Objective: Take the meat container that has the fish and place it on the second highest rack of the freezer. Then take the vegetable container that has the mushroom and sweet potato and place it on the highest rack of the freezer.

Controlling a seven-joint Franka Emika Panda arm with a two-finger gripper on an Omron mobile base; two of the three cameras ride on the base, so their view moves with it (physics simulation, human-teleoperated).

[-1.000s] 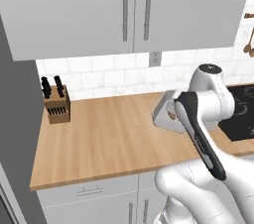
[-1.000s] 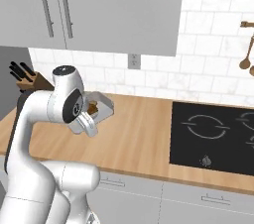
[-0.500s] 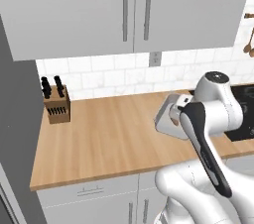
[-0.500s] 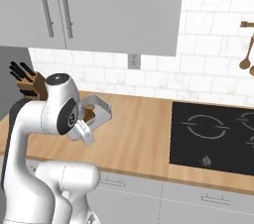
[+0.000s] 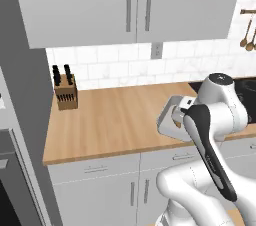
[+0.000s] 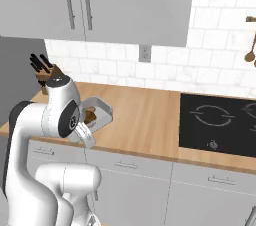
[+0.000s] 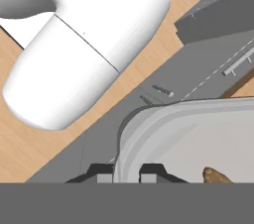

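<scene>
Fingers [image 7: 125, 172] pinch the rim of a pale-grey rounded plastic tray [image 7: 198, 134] carrying an orange-brown sweet potato [image 7: 216, 175], raised above the wooden counter [image 5: 115, 120].

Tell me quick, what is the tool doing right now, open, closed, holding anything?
Tool: closed on the rim of the grey container, with an orange-brown lump inside.

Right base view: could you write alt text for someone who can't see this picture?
A white robot arm holds a pale grey tray with an orange-brown lump in it, tilted above a wooden counter. A black cooktop lies to the right, a knife block far left, grey wall cabinets above.
</scene>
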